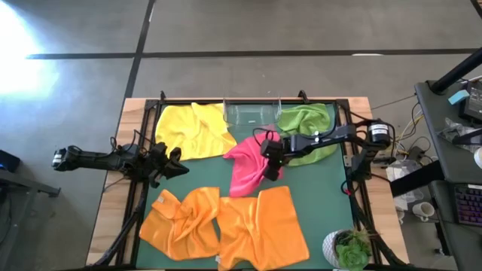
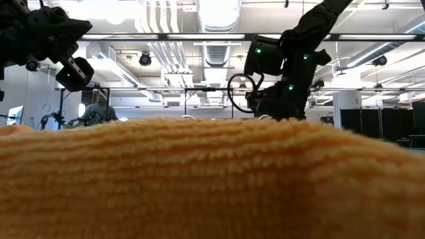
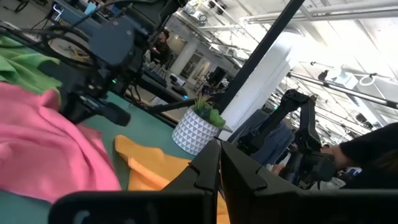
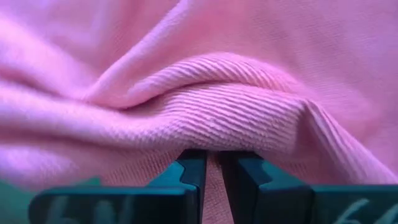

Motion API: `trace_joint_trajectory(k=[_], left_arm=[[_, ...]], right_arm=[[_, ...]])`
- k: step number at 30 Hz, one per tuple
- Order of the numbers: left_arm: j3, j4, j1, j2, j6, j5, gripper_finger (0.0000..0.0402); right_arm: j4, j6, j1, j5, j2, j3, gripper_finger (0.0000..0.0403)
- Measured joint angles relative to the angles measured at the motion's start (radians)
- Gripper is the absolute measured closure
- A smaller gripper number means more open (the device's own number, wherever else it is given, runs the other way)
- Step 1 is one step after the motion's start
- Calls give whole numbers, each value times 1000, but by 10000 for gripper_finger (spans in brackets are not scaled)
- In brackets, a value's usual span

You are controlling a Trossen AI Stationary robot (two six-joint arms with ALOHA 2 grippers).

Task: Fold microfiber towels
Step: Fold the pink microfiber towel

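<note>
The pink towel [image 1: 248, 165] lies crumpled at the middle of the desk [image 1: 316, 218], and every other cloth can be placed from it: the yellow towel [image 1: 192, 129] sits up and to its left in the high view, the green towel [image 1: 307, 124] just to its right and slightly behind, and the two orange towels [image 1: 226, 226] spread side by side in front of it, near the desk's front edge. A clear plastic tray [image 1: 248, 113] stands just behind the pink towel, between yellow and green.

The right gripper [image 4: 211, 171] is down on the pink towel's right edge, its fingers nearly closed with a thin raised ridge of pink cloth pinched between them, as the right wrist view shows plainly. The left gripper [image 1: 177, 162] hovers well to the left of the pink towel, over the desk's left side, fingers shut on nothing.

The cloth looks light, limp and grippy, with a fine ribbed pile; it bunches into soft folds rather than holding any shape. It should drape and drag when lifted, so a pinch in mid-cloth will likely only pull up a tent. A corner or hem is the better hold, ideally with the second gripper on the neighbouring corner so the towel hangs flat
</note>
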Motion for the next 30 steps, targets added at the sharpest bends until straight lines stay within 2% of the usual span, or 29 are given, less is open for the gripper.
trace_joint_trajectory(k=[4, 12, 17, 23, 27, 30], left_arm=[[0, 3, 0, 4, 0, 0, 402], [0, 4, 0, 16, 0, -38, 400], [0, 3, 0, 20, -19, -83, 373], [0, -1, 0, 48, -181, -160, 316], [4, 7, 0, 80, -180, -177, 302], [39, 8, 0, 122, -105, -197, 302]], right_arm=[[-27, -8, -8, -10, -3, 25, 365], [-188, -13, -7, -19, -8, 115, 365], [-337, -23, -6, -18, -37, 191, 365], [-377, -26, -6, -16, -160, 211, 365], [-378, -12, -4, -17, -274, 184, 365], [-373, -11, -4, -17, -360, 159, 365]])
